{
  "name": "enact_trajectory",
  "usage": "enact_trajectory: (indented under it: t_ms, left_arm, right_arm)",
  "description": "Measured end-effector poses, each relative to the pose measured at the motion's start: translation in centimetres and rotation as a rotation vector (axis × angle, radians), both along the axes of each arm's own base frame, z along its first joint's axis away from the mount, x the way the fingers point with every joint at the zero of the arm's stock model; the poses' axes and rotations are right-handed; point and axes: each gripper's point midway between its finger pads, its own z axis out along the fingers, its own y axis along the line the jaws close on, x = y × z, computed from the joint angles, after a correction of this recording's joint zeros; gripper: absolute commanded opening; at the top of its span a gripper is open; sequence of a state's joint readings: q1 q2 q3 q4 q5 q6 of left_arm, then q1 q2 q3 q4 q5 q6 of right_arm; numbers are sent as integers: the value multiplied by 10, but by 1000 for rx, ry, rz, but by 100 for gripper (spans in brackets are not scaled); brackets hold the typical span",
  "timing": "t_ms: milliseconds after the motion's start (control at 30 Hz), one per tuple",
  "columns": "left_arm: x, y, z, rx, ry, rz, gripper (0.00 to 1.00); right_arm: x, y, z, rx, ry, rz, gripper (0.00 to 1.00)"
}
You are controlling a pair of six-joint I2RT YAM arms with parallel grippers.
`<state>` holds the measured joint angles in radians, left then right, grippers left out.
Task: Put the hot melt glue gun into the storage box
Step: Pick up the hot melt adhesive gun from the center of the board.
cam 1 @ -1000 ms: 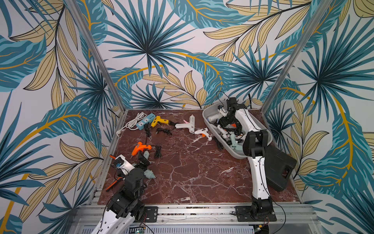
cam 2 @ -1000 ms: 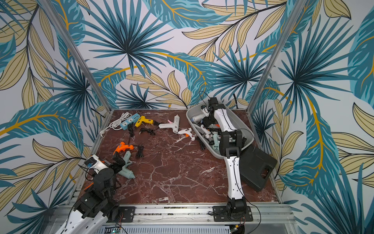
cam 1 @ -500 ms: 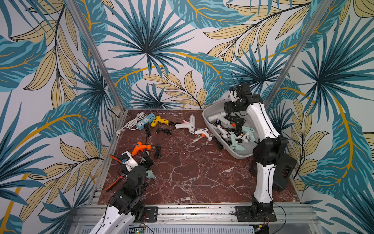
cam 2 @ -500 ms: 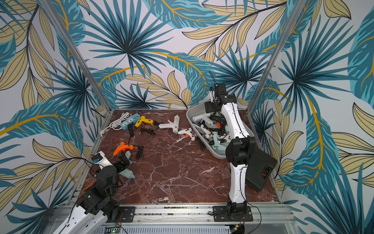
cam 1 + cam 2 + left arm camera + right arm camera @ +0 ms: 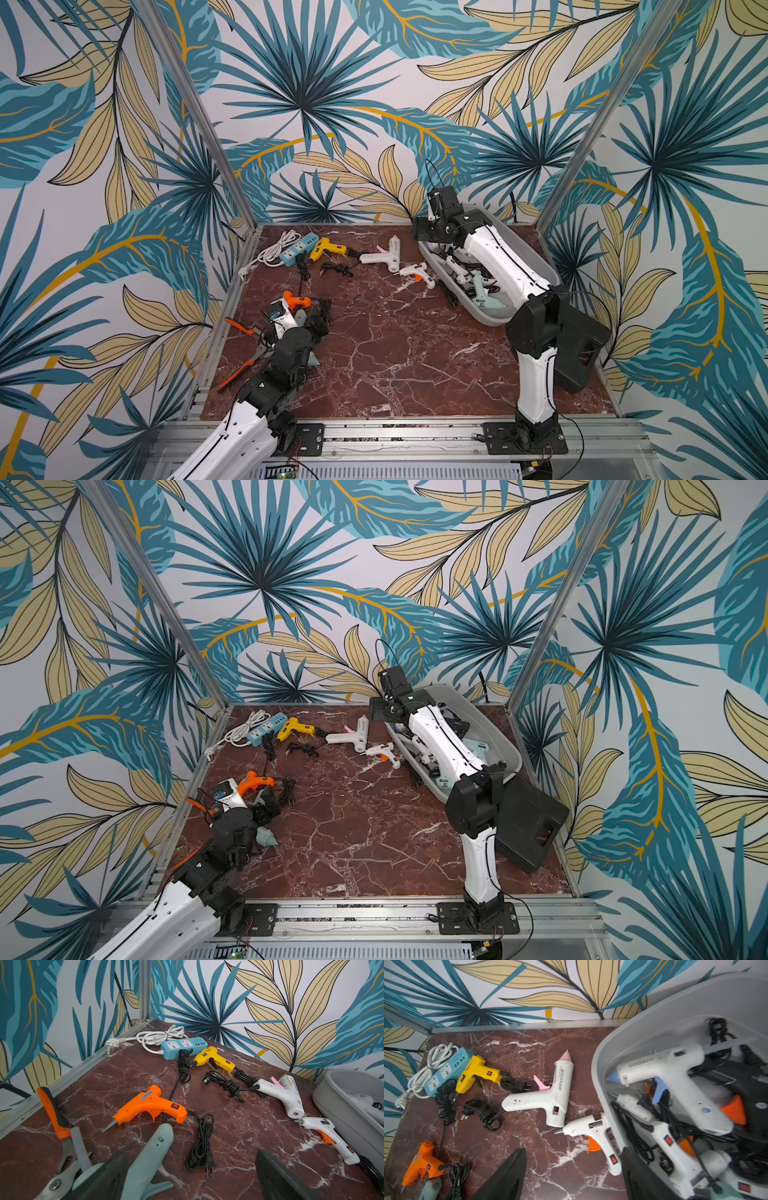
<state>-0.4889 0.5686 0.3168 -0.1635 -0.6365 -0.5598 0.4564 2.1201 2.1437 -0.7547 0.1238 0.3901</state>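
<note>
Lifted out of the pile in the storage box [image 5: 494, 322] since a second ago and swung to its far corner on the table side, as to the right gripper [image 5: 423, 231]; crept forward over that same second toward the mint glue gun [image 5: 153, 1153], as to the left gripper [image 5: 193, 1180]. On the right wrist view, jaws spread wide with nothing between them, one finger [image 5: 508, 1176] over bare marble and its partner over the edge of the box. Just ahead of that gap, right beside the outside wall of the box: a small white glue gun [image 5: 591, 1128] with an orange trigger, lying flat, nozzle pointing away from the box. Next to it, a larger white glue gun [image 5: 548, 1095] with a pink tip. Inside the box, several more guns heaped among tangled black cords. On the left side, jaws at their widest too, over the table near its left edge, holding nothing; between them the mint glue gun, flat on the marble, contact with one finger unclear. Just beyond it an orange glue gun [image 5: 149, 1105], and further back a yellow glue gun [image 5: 214, 1059] next to a blue power strip [image 5: 185, 1045]. Well apart from the box, all three. Alongside the mint gun, orange-handled pliers [image 5: 56, 1118]. Just beside the near end of the box, a black case [image 5: 582, 349].
</note>
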Motion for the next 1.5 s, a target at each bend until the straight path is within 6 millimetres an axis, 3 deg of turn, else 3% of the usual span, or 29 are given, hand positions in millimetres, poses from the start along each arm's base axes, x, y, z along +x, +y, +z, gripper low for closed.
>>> enact_trajectory:
  t_ms: [233,467,800,1133,1233,1500]
  left_arm:
    - [4,-7,-1,6,6,-35,100]
    - [7,-12,4,-4,-18,-61,100]
    - [10,-19,4,-20,-33,-88,100]
    - [15,-25,3,-28,-30,-108,100]
    - [15,-25,3,-29,-30,-110,100]
    - [16,-25,3,-31,-34,-110,100]
  right_arm:
    - [24,41,-67,-18,53,-19,76]
    - [45,56,-117,-49,73,-45,76]
    - [75,61,-139,-51,13,-79,76]
    - [99,54,-174,44,27,-97,74]
    - [103,50,-175,74,36,-97,70]
    - [99,66,-180,176,87,-54,64]
